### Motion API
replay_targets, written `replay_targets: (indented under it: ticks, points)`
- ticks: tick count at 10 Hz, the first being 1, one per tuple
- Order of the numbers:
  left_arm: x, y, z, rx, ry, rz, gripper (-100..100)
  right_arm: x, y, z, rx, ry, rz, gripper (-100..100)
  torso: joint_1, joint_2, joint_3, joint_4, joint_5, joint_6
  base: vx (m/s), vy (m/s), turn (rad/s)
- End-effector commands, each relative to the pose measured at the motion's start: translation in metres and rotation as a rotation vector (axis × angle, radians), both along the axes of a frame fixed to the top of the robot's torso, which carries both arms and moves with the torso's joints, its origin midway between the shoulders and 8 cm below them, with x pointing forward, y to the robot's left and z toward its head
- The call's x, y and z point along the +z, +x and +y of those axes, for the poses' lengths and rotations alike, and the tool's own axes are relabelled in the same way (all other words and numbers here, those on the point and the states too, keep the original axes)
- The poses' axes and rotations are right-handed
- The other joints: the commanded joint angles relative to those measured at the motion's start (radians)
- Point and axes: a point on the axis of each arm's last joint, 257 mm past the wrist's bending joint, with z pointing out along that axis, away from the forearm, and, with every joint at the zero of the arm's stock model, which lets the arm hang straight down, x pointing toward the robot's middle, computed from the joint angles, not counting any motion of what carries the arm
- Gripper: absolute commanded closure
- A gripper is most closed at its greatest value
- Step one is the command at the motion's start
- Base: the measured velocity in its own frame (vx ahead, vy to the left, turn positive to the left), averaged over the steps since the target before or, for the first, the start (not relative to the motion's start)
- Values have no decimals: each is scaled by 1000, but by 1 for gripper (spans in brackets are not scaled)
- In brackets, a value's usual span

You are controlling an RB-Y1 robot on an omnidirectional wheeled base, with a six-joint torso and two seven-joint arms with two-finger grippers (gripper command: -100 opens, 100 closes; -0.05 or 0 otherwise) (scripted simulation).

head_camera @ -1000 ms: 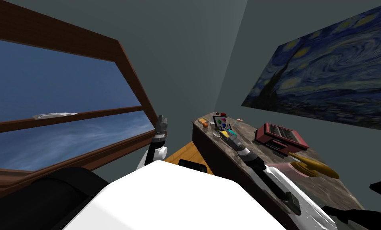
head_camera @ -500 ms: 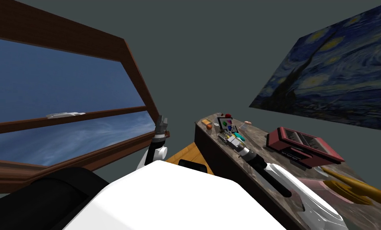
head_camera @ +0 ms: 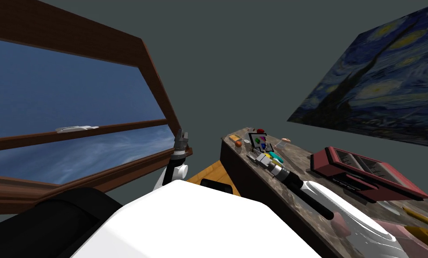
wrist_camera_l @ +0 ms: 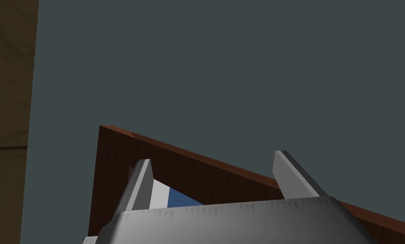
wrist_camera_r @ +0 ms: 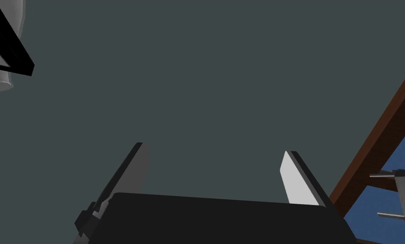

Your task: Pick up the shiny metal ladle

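On the dark marbled counter [head_camera: 298, 156], a small shiny grey thing [head_camera: 251, 155], possibly the ladle, lies by the near edge; its shape is too small to tell. My right gripper [head_camera: 256, 157] reaches over the counter right at it, beside teal and yellow bits [head_camera: 275, 156]. In the right wrist view the right gripper [wrist_camera_r: 214, 149] stands open against a grey wall with nothing between its fingers. My left gripper [head_camera: 181, 133] is raised by the window frame, and in its own view the left gripper [wrist_camera_l: 212, 157] is open and empty.
A black-framed colourful panel [head_camera: 258, 140], an orange thing [head_camera: 238, 144], a red thing [head_camera: 260, 131] and a clear glass [head_camera: 281, 144] crowd the counter's far end. A dark red box [head_camera: 365, 172] lies further along. A wooden floor [head_camera: 208, 172] shows below.
The whole head view has swung, so the counter, red box and painting slid to the right. My right gripper keeps its place by the shiny thing. The left arm has not moved.
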Motion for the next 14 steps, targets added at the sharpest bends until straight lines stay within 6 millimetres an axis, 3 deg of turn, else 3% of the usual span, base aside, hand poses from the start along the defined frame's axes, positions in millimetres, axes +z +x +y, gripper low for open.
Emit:
replay_targets:
  ticks: [1, 4, 9, 11, 14]
  points:
    - [0, 0, 0, 0, 0, 0, 0, -16, -4, -11, 14, -104, 19, -100, 0, 0, 0, 0, 0, 0, 46, 69, 67]
    - [0, 0, 0, 0, 0, 0, 0, -43, -8, -37, 40, -281, 55, -100, 2, -1, -1, 0, 0, 0, 51, 74, 39]
    - [0, 0, 0, 0, 0, 0, 0, -65, -14, -70, 73, -466, 94, -100, 0, 0, 0, 0, 0, 0, 34, 40, 16]
    - [0, 0, 0, 0, 0, 0, 0, -84, -23, -101, 100, -614, 133, -100, 0, 1, 0, 0, 0, 0, 37, 61, 6]
    - [0, 0, 0, 0, 0, 0, 0, -90, -28, -121, 118, -699, 154, -100, 1, 0, 0, 0, 0, 0, 38, 47, -3]
